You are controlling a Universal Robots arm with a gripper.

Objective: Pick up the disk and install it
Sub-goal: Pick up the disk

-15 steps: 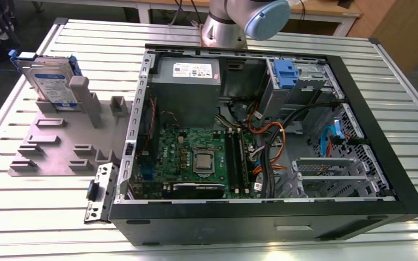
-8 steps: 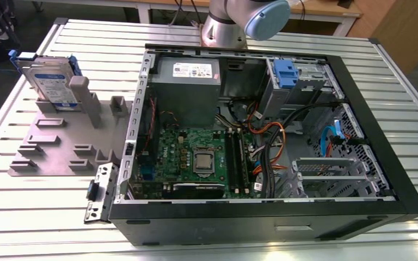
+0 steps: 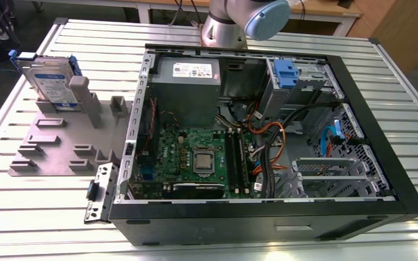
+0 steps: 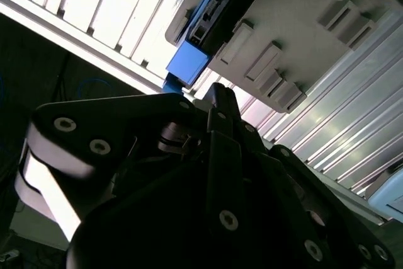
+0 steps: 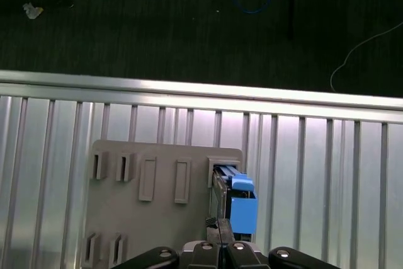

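**Exterior view.** The disk (image 3: 53, 81) is stood on edge in a slot of the grey stand (image 3: 49, 147). The stand is set on the table (image 3: 20, 217) beside the open computer case (image 3: 267, 225). The upright keeping is judged to leave the disk's top edge free for grasping. Listed inside the case are a power supply (image 3: 187, 87), a circuit board (image 3: 194, 157), cables (image 3: 267, 141) and a blue latch (image 3: 285, 73). The disk is not yet installed.

**Second wrist view.** The gripper (image 4: 219, 92) is held apart from the disk (image 4: 187, 64). Its fingertips are seen pressed together, with nothing between them.

**First wrist view.** The gripper (image 5: 219, 234) is lined up over the thin edge of the disk (image 5: 242, 209). The remaining slots of the stand (image 5: 151, 206) are unoccupied.
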